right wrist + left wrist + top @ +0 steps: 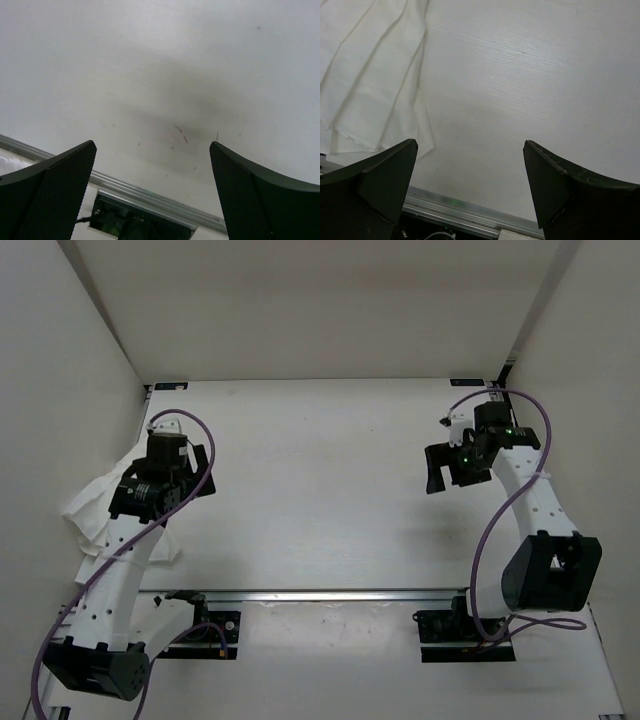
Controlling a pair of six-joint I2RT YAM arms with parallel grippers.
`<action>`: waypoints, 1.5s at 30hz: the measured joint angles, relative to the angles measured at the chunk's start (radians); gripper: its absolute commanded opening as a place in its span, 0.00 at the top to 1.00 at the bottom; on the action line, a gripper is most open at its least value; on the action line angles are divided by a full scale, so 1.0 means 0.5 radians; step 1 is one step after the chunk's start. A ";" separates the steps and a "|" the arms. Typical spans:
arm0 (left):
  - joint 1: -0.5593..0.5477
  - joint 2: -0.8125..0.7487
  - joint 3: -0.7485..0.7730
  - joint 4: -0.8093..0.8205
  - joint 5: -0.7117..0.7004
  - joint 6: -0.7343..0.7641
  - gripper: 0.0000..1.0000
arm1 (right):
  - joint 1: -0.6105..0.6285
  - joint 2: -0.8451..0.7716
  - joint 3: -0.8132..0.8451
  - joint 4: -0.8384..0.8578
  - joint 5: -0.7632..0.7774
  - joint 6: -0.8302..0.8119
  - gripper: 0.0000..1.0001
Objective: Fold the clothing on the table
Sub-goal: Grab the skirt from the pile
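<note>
**Top external view.** The clothing (100, 515) is lying bunched at the far 9 o'clock side of the tabletop (320, 480), pressed up against the left wall (60, 390). Its long axis is running roughly from 1 o'clock to 7 o'clock along that wall, though the left arm (125, 570) is covering part of it. The left fingers (198, 464) are hanging just beside the cloth's 3 o'clock edge. The right fingers (437, 466) are sitting well apart from it, across the bare middle of the tabletop. The left arm is plainly the nearer one.

**Left wrist view.** The left fingers (385, 175) are standing spread wide with nothing between them, only bare tabletop (530, 65). The clothing (375, 75) is filling the 10 o'clock corner. Its pleated folds are running from 12 toward 7 o'clock, and its lower hem is ending close to the left-hand finger. No contact is showing. The rail (455, 205) is crossing at 6 o'clock.

**Right wrist view.** The right fingers (55, 185) are also spread wide and empty. They are looking down on scuffed tabletop (175, 60), with the rail (150, 192) at 6 o'clock. No cloth is appearing here.

**Judgement.** Folding is not yet under way. The coming move is likely turning on the left fingers shifting toward 9 to 10 o'clock to reach the nearest cloth edge. The right arm is needing a long reach toward 9 o'clock before it can help spread the garment.
</note>
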 measured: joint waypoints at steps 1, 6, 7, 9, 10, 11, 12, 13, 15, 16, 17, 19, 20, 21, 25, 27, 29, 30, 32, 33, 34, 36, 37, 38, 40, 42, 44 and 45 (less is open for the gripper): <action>-0.010 -0.003 0.000 0.002 -0.026 0.010 0.01 | -0.005 0.049 0.047 0.031 -0.016 0.006 0.01; 0.098 -0.085 -0.002 0.005 -0.108 0.085 0.02 | -0.017 0.157 0.133 0.097 -0.054 0.023 0.01; 0.132 -0.119 -0.008 0.005 -0.108 0.099 0.01 | -0.017 0.165 0.133 0.098 -0.060 0.024 0.01; 0.189 -0.178 -0.030 0.003 -0.102 0.117 0.01 | -0.010 0.180 0.133 0.101 -0.079 0.029 0.01; 0.223 -0.210 -0.046 0.002 -0.091 0.122 0.01 | -0.002 0.187 0.133 0.101 -0.082 0.032 0.01; 0.251 -0.233 -0.058 -0.007 -0.076 0.125 0.01 | 0.014 0.195 0.133 0.102 -0.082 0.035 0.01; 0.284 -0.256 -0.069 -0.012 -0.059 0.130 0.01 | 0.038 0.204 0.134 0.104 -0.082 0.038 0.01; 0.330 -0.272 -0.076 -0.021 -0.034 0.132 0.02 | 0.069 0.215 0.140 0.103 -0.082 0.040 0.01; 0.435 -0.297 -0.078 -0.040 -0.025 0.130 0.01 | 0.141 0.249 0.165 0.101 -0.079 0.038 0.01; 0.499 -0.318 -0.078 -0.043 -0.024 0.133 0.01 | 0.175 0.268 0.184 0.105 -0.075 0.038 0.01; 0.578 -0.350 -0.078 -0.040 -0.025 0.143 0.01 | 0.214 0.288 0.207 0.110 -0.069 0.038 0.01; 0.684 -0.453 -0.082 -0.006 -0.076 0.156 0.01 | 0.275 0.330 0.256 0.118 -0.045 0.034 0.01; 0.687 -0.539 -0.089 0.043 -0.091 0.186 0.01 | 0.295 0.346 0.282 0.123 -0.041 0.032 0.01; 0.668 -0.626 -0.108 0.116 -0.069 0.221 0.01 | 0.301 0.356 0.301 0.127 -0.038 0.031 0.01; 0.560 -0.704 -0.117 0.377 -0.050 0.331 0.01 | 0.253 0.359 0.317 0.136 -0.047 0.031 0.01; 0.501 -0.445 -0.053 0.447 -0.130 0.387 0.01 | 0.230 0.369 0.317 0.135 -0.057 0.031 0.00; 0.430 -0.062 0.041 0.516 -0.248 0.476 0.01 | 0.220 0.381 0.323 0.135 -0.063 0.028 0.01; 0.378 0.119 0.066 0.556 -0.317 0.528 0.02 | 0.220 0.388 0.329 0.134 -0.067 0.024 0.01; 0.251 0.419 0.050 0.632 -0.462 0.663 0.02 | 0.221 0.408 0.356 0.131 -0.083 0.023 0.01; 0.164 0.545 0.027 0.648 -0.529 0.742 0.01 | 0.224 0.420 0.374 0.134 -0.092 0.023 0.00; 0.101 0.636 0.011 0.658 -0.572 0.794 0.01 | 0.225 0.430 0.389 0.135 -0.098 0.023 0.01; 0.004 0.787 0.004 0.674 -0.616 0.853 0.01 | 0.224 0.449 0.415 0.140 -0.121 0.023 0.00; -0.014 0.845 0.005 0.685 -0.622 0.867 0.01 | 0.224 0.455 0.422 0.140 -0.129 0.023 0.00; -0.011 0.890 0.008 0.700 -0.636 0.880 0.02 | 0.221 0.459 0.423 0.141 -0.137 0.022 0.00; 0.016 0.968 0.024 0.732 -0.690 0.902 0.01 | 0.214 0.462 0.423 0.136 -0.152 0.023 0.01; 0.052 1.080 0.083 0.752 -0.729 0.892 0.01 | 0.192 0.462 0.423 0.136 -0.180 0.025 0.01; 0.083 1.247 0.196 0.768 -0.742 0.856 0.01 | 0.150 0.462 0.423 0.134 -0.211 0.027 0.00; 0.094 1.341 0.256 0.774 -0.748 0.831 0.02 | 0.123 0.462 0.423 0.134 -0.229 0.033 0.01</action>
